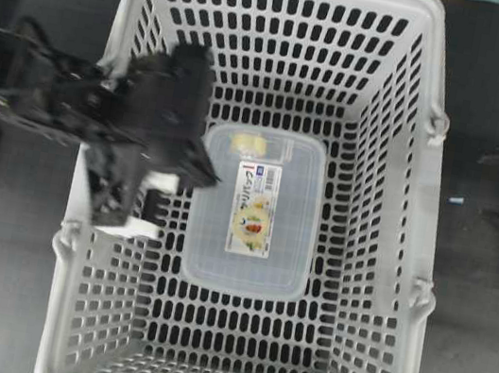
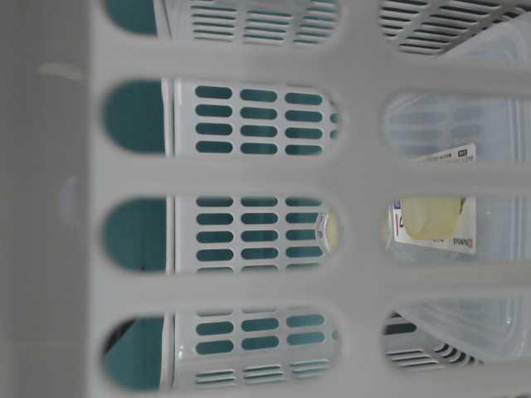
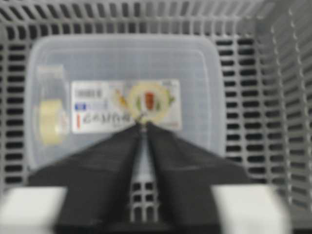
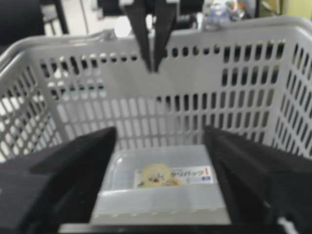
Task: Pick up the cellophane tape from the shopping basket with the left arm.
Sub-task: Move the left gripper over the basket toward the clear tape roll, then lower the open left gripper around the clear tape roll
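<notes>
Overhead, we are seeing the cellophane tape (image 1: 255,142) on the clear box (image 1: 249,244) in the shopping basket (image 1: 416,224), beside our left hand (image 1: 179,151).

Left wrist view: that hand (image 3: 143,126) is looking clenched; the tape is sitting left of its tips, likely light, slippery, best pinched across the pack.

In the overhead view, the near end of the shopping basket (image 1: 291,21) is cut off by the lower edge, and its left wall is partly covered by the left arm (image 1: 99,113). The cellophane tape (image 1: 247,143) is seen there only as a small pale blur on the clear box (image 1: 255,211). The box label's small print cannot be read. The right end effector (image 4: 158,175) is blurred and cropped.
</notes>
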